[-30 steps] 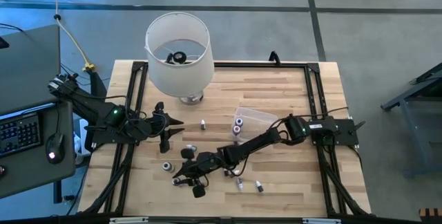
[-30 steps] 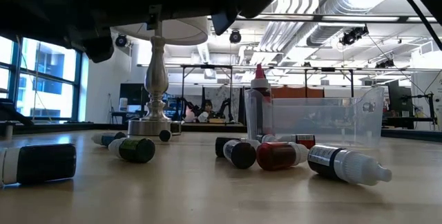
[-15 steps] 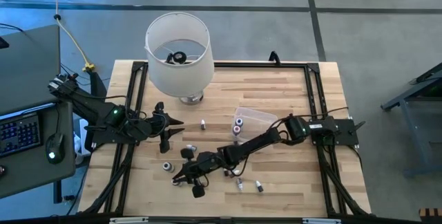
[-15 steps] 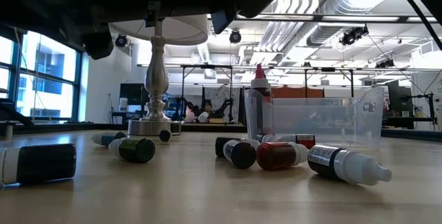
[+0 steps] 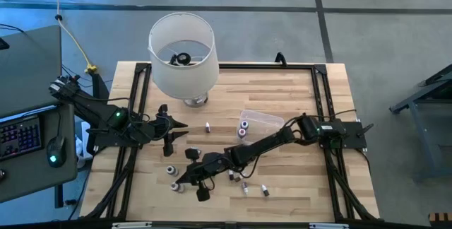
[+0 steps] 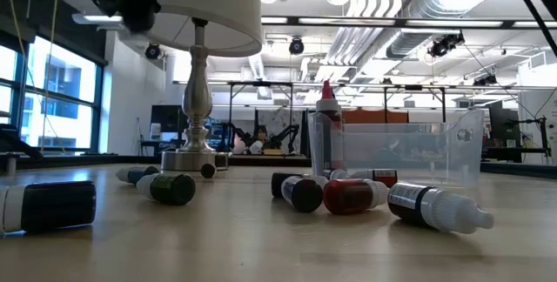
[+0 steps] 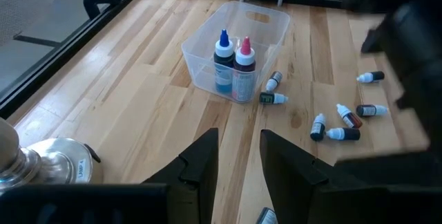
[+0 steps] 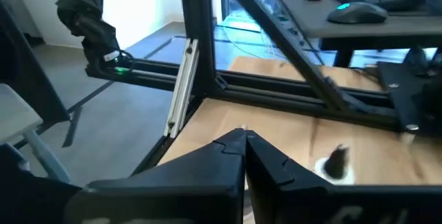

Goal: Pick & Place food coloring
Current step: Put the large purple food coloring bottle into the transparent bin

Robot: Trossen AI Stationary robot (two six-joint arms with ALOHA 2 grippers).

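While the right gripper (image 5: pixel 185 181) hung over the table's (image 5: pixel 282 95) near-left part, its fingers (image 8: pixel 273 158) were pressed together, tips meeting, pinching nothing. One food coloring bottle (image 8: pixel 337 163) stood on the wood just beyond those tips, apart from them; from above, two small bottles (image 5: pixel 171 170) lay just beside that gripper on its left.

Farther in, a loose cluster of bottles (image 5: pixel 244 184) lay on their sides to the gripper's right. From table height these showed as a dark-bodied one (image 6: pixel 57 205) nearest, then a green one (image 6: pixel 170 188), a red one (image 6: pixel 352 195) and a white-tipped one (image 6: pixel 435 207), all lying flat.

Over the table's left edge waited the left gripper (image 5: pixel 169 124), its fingers (image 7: pixel 200 162) spread with a clear gap and nothing between them. Its wrist camera revealed two upright bottles, blue-capped (image 7: pixel 222 61) and red-capped (image 7: pixel 244 68), standing inside the clear plastic tub (image 7: pixel 269 23), with further bottles (image 7: pixel 344 117) scattered on the wood beside it.

At the far side stood the white lampshade (image 5: pixel 181 52) on its metal base (image 6: pixel 193 156).
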